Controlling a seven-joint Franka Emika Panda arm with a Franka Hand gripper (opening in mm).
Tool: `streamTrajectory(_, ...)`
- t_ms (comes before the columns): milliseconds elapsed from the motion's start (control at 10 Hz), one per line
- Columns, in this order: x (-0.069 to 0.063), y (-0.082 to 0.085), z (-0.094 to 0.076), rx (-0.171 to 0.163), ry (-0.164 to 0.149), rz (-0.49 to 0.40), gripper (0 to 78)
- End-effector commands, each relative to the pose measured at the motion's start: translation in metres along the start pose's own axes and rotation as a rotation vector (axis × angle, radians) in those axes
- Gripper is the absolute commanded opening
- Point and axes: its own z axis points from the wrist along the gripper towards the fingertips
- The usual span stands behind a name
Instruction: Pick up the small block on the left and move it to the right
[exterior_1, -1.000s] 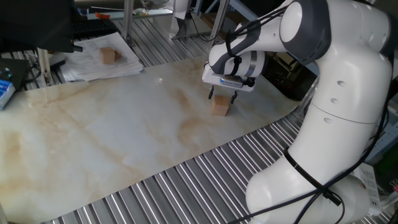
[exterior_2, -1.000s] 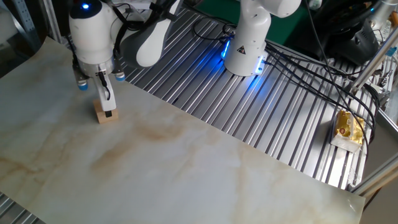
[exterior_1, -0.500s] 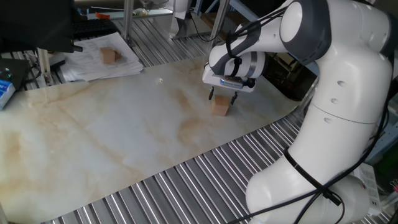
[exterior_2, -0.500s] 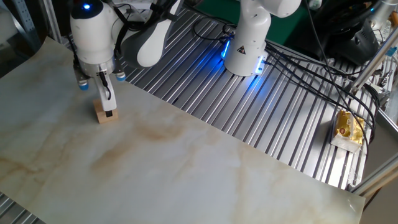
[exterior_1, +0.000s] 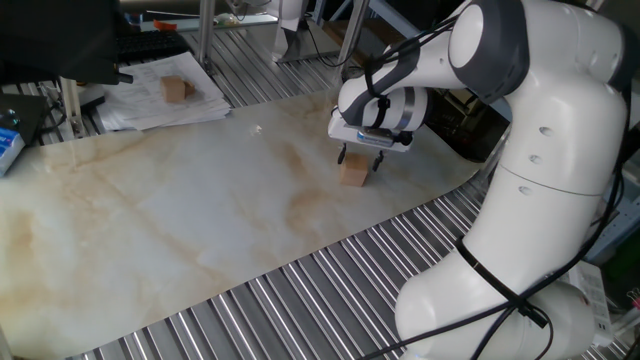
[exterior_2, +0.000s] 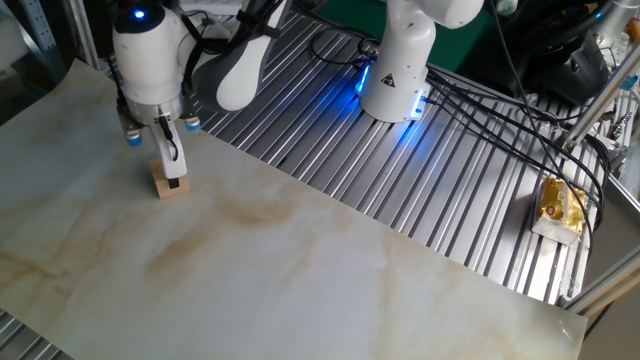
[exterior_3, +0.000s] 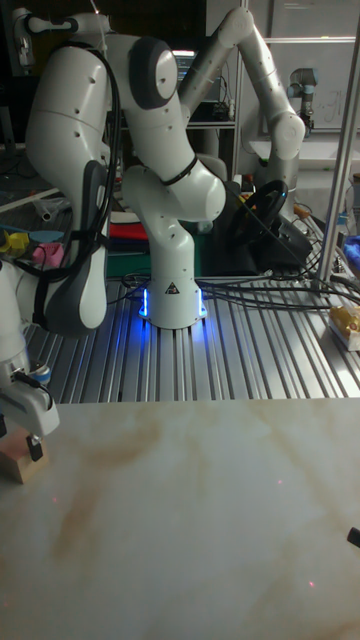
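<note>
The small block (exterior_1: 353, 174), a pale wooden cube, rests on the marbled sheet (exterior_1: 180, 210) near its right side in one fixed view. My gripper (exterior_1: 360, 160) points down over it, its two black fingers straddling the cube with a narrow gap showing on one side. In the other fixed view the small block (exterior_2: 171, 186) sits at the far left, with one finger (exterior_2: 173, 165) in front of it. In the tall fixed view the small block (exterior_3: 16, 463) lies at the left edge, partly cut off, beside one finger (exterior_3: 34, 448).
A darker brown cube (exterior_1: 177, 89) lies on papers (exterior_1: 160, 100) beyond the sheet's far edge. Ribbed metal table (exterior_1: 300, 290) surrounds the sheet. The robot base (exterior_2: 398, 70) glows blue behind. A yellow packet (exterior_2: 560, 205) sits at the far right.
The hand has shifted slightly over the block, and the fingers sit a little lower around it. The block has not moved.
</note>
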Motion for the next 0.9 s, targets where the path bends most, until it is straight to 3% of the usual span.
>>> streamTrajectory(100, -0.0001, -0.0008, -0.0002, -0.002, -0.001, 0.000, 77.5)
streamTrajectory(900, -0.0023, 0.0027, 0.0068, -0.006, -0.009, 0.002, 77.5)
